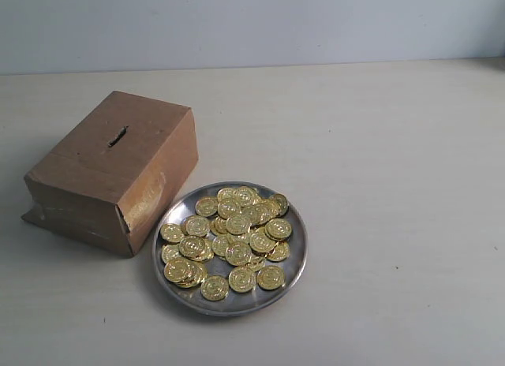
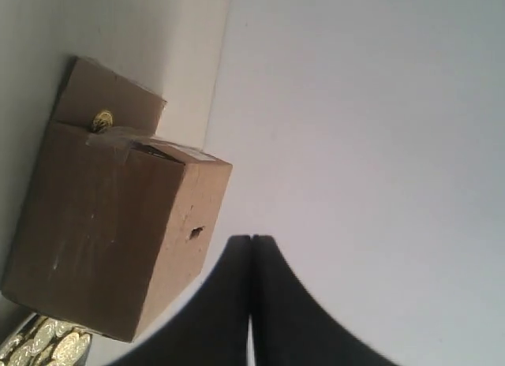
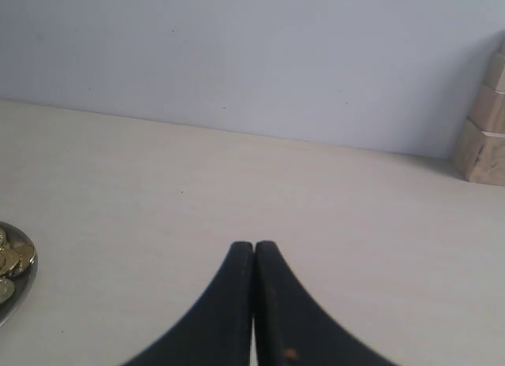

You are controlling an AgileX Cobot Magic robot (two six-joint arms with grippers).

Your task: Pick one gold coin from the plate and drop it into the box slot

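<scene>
A silver plate [image 1: 293, 259] heaped with gold coins [image 1: 229, 238] sits on the pale table in the exterior view. Touching its left side is the brown cardboard box [image 1: 118, 169], with the dark slot [image 1: 117, 136] in its top face. Neither arm appears in the exterior view. My left gripper [image 2: 251, 238] is shut with nothing in it, apart from the box [image 2: 110, 224], and a corner of the coins [image 2: 47, 346] shows beside it. My right gripper [image 3: 254, 244] is shut and empty over bare table, away from the plate's rim [image 3: 24, 283] and its coins [image 3: 9, 259].
A stack of pale wooden blocks [image 3: 485, 125] stands by the back wall in the right wrist view. The box has glossy tape [image 1: 142, 204] on its right side and a single coin [image 2: 102, 120] lying on a flap in the left wrist view.
</scene>
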